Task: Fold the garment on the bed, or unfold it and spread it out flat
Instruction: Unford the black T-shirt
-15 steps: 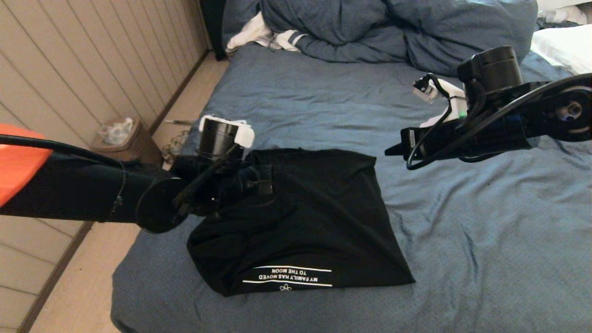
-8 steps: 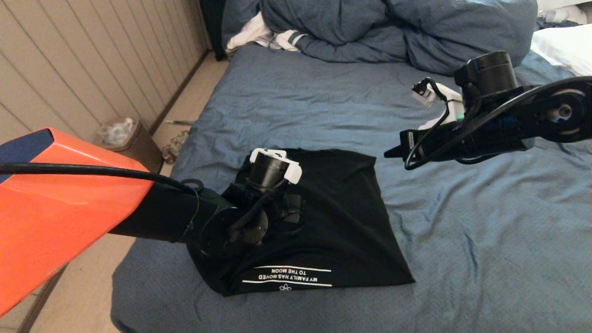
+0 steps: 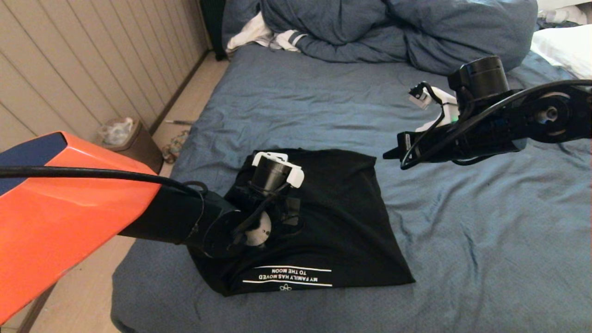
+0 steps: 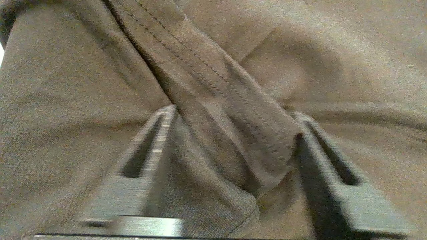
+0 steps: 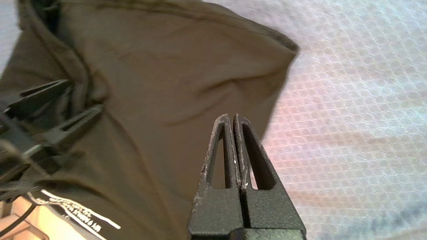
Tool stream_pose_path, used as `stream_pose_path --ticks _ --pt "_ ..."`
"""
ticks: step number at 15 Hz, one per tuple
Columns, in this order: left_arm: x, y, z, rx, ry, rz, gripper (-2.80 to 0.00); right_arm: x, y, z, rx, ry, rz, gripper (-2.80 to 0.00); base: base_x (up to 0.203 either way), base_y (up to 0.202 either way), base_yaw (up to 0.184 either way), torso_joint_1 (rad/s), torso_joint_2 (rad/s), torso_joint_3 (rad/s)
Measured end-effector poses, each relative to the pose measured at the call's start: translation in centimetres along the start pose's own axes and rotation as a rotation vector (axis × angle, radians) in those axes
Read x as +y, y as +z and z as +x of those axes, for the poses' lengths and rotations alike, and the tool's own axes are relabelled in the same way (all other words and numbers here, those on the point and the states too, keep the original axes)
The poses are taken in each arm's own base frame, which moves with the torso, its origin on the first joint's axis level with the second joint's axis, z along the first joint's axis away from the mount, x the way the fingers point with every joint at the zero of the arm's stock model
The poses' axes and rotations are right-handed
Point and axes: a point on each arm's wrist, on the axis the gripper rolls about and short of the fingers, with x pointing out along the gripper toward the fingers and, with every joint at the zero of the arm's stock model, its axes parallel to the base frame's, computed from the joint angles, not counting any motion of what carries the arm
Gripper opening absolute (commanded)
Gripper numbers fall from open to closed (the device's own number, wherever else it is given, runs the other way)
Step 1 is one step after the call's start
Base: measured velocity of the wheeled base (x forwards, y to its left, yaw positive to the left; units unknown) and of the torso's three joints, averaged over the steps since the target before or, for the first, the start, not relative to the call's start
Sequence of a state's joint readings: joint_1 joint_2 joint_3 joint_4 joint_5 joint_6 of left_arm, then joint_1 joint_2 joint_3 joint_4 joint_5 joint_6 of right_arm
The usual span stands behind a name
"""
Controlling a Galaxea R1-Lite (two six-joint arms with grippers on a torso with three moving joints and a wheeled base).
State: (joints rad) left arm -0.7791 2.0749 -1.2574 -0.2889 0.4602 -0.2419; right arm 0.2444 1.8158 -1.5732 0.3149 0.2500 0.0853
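Note:
The garment, a black T-shirt, lies partly folded on the bed, with white lettering along its near edge. My left gripper is low over the shirt's left-middle. It is open, and a stitched fold of the shirt lies between its fingers. My right gripper hovers above the shirt's far right corner. In the right wrist view it is shut with nothing held, over the shirt and the sheet. The left fingers show there spread apart.
A bunched blue duvet and a white striped cloth lie at the head of the bed. A white pillow sits at the far right. A small bin stands on the floor by the panelled wall on the left.
My left arm swung right from the shirt's left edge onto its middle. The right arm drifted slightly left.

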Motion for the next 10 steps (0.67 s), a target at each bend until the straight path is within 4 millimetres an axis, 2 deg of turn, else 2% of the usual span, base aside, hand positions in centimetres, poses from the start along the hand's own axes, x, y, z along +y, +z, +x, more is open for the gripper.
stream_pose_path --ticks 5,8,10 --pt "0.5 0.0 -0.5 0.002 0.007 -0.003 -2.80 -0.2 0.0 0.0 0.000 -0.005 0.004 -2.80 0.000 0.000 0.000 0.000 0.00 0.000" --pt "0.9 0.7 -1.2 -0.014 0.007 -0.009 -2.80 -0.2 0.0 -0.1 -0.001 -0.005 0.003 -2.80 0.000 0.000 0.000 0.000 0.00 0.000" --pt "2.0 1.5 -1.6 -0.028 0.026 -0.023 -2.80 -0.2 0.0 -0.1 -0.001 -0.006 0.004 -2.80 0.000 0.000 0.000 0.000 0.00 0.000"
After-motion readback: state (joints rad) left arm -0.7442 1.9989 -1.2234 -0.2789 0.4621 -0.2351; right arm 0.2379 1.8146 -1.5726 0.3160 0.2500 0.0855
